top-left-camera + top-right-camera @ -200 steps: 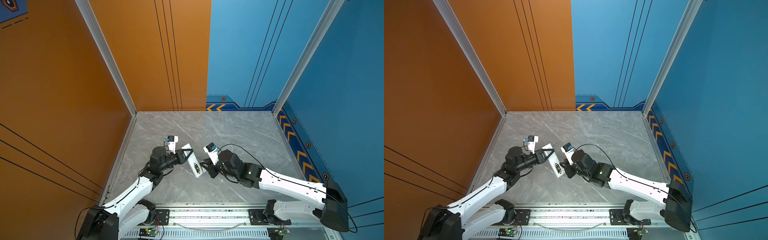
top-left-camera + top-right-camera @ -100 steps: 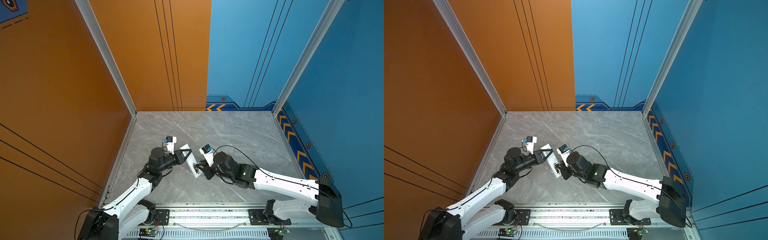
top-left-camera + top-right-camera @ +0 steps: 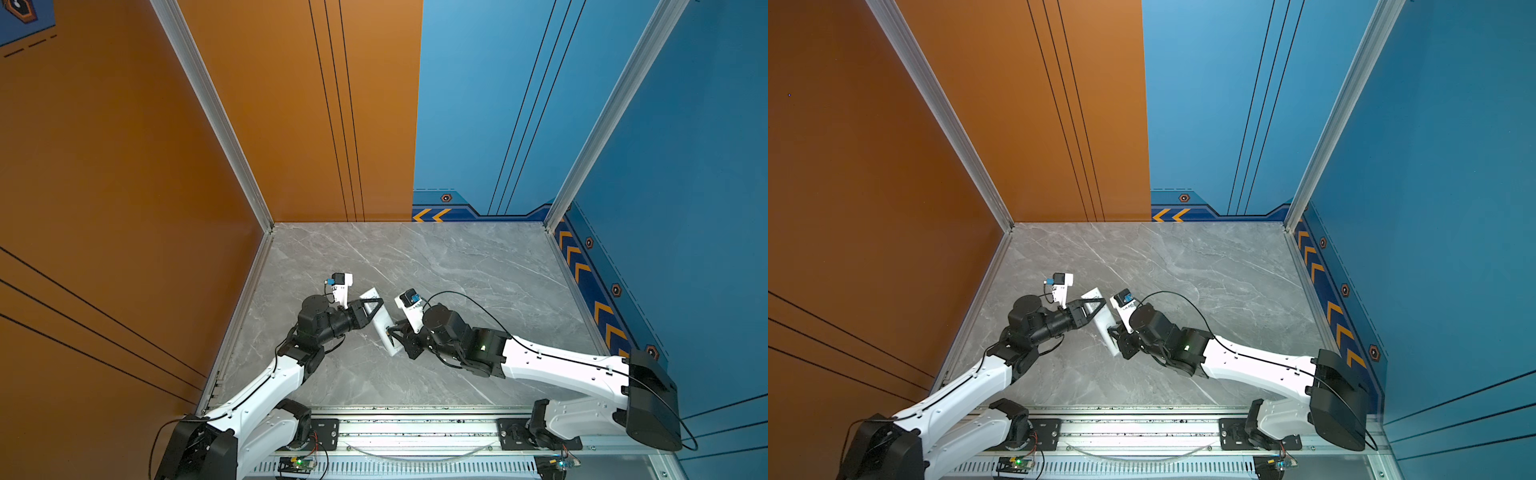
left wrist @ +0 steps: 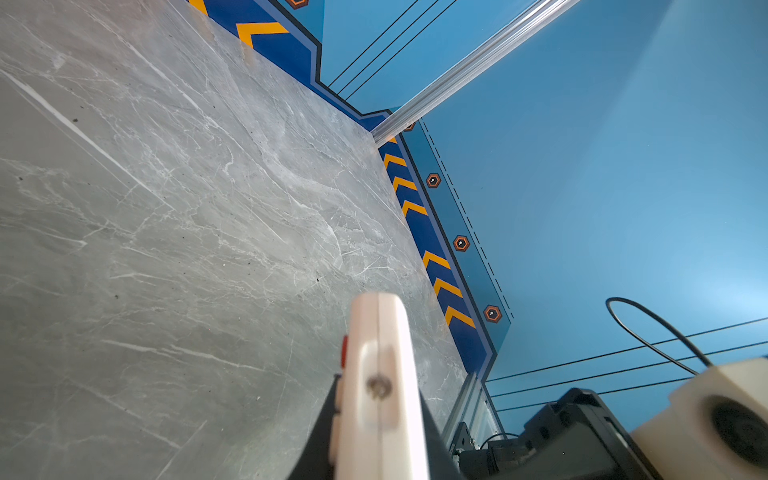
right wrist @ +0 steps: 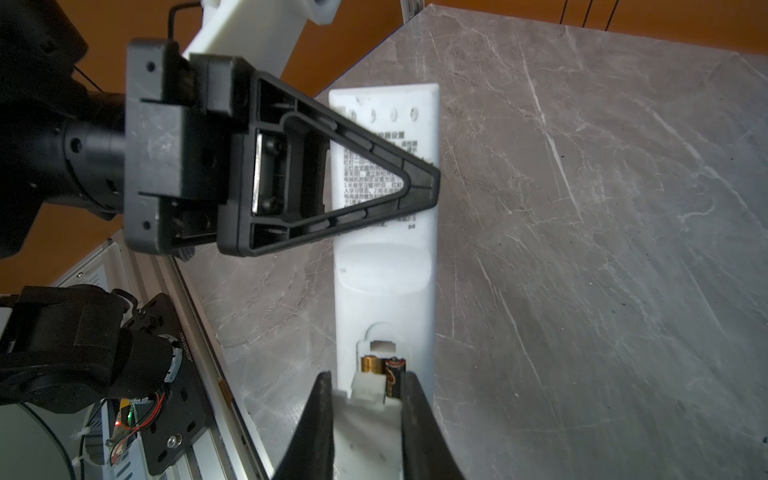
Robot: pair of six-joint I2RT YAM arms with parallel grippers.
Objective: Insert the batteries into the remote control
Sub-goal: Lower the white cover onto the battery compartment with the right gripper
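Left pincer (image 3: 376,305) clamped, right pincer (image 3: 394,332) opposite

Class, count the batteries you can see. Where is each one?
2. Both sit side by side in the remote's recess in the right wrist view: one battery shows a gold end, the other is black. A white cover partly hides them.

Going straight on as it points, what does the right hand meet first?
The remote control: its battery end lies right ahead of the right hand and its gripped white piece, perhaps already touching.
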